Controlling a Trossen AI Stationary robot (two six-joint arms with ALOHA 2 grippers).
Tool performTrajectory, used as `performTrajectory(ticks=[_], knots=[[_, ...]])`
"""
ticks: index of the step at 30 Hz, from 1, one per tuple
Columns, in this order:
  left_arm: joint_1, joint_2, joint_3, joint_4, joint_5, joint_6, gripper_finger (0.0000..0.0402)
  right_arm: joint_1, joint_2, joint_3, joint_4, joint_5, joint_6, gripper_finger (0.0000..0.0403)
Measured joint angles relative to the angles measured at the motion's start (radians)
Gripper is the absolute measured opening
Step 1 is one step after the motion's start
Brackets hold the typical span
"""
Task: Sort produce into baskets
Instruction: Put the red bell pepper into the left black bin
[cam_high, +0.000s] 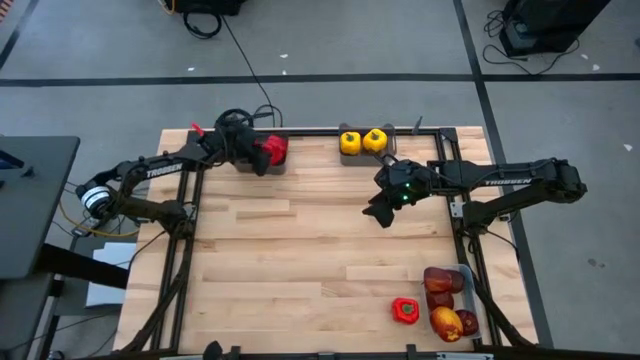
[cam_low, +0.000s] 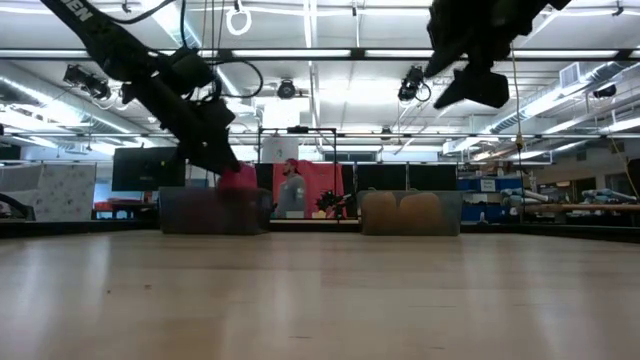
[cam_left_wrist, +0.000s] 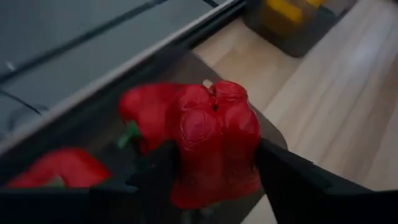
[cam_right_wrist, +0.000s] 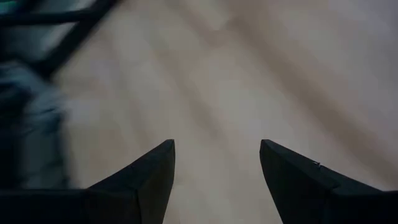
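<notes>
You have two yellow bell peppers (cam_high: 362, 141) in one dark grey bin (cam_high: 362, 152), three red bell peppers (cam_left_wrist: 214, 140) at the other (left wrist view), one red pepper (cam_high: 405, 311) loose on the counter (cam_high: 300, 240), and about four apples (cam_high: 445, 300) in the clear tray (cam_high: 467, 272).

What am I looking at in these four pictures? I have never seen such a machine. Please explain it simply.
This is a robot with two dark arms at a wooden table. Each arm ends in a two-finger claw.

One picture looks down from above, one looks level across the table top, and two come from cameras on the arms' wrists.

The left claw is letting go of a red bell pepper above a dark grey bin at the far edge, where other red peppers lie. The right claw is open and empty, above bare wood.

A second bin holds two yellow bell peppers. Near the right front corner, a clear tray holds apples, and one red bell pepper lies on the table beside it.
</notes>
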Motion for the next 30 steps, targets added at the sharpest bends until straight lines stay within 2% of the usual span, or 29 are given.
performTrajectory(ticks=[4,8,12,16,20,25,30], knots=[[0.000,0.000,0.065,-0.066,-0.054,0.155,0.0280,-0.009,0.000,0.000,-0.099,0.174,-0.012,0.0245],[0.001,0.000,0.139,-0.118,-0.089,0.281,0.0337,-0.024,0.000,0.000,-0.160,0.204,-0.008,0.0245],[0.003,0.000,0.207,-0.187,-0.081,0.295,0.0382,-0.008,0.022,0.000,-0.221,0.289,-0.064,0.0245],[-0.009,0.000,0.280,-0.226,0.044,0.262,0.0398,0.024,0.075,0.010,-0.289,0.218,-0.228,0.0245],[-0.092,-0.001,0.292,-0.234,0.196,0.355,0.0390,0.069,0.126,0.057,-0.377,0.102,-0.291,0.0245],[-0.247,0.003,0.291,-0.206,0.177,0.303,0.0378,0.129,0.159,0.136,-0.493,-0.033,-0.290,0.0245],[-0.451,0.048,0.291,-0.114,0.086,0.245,0.0367,0.218,0.154,0.167,-0.558,0.014,-0.211,0.0245]])
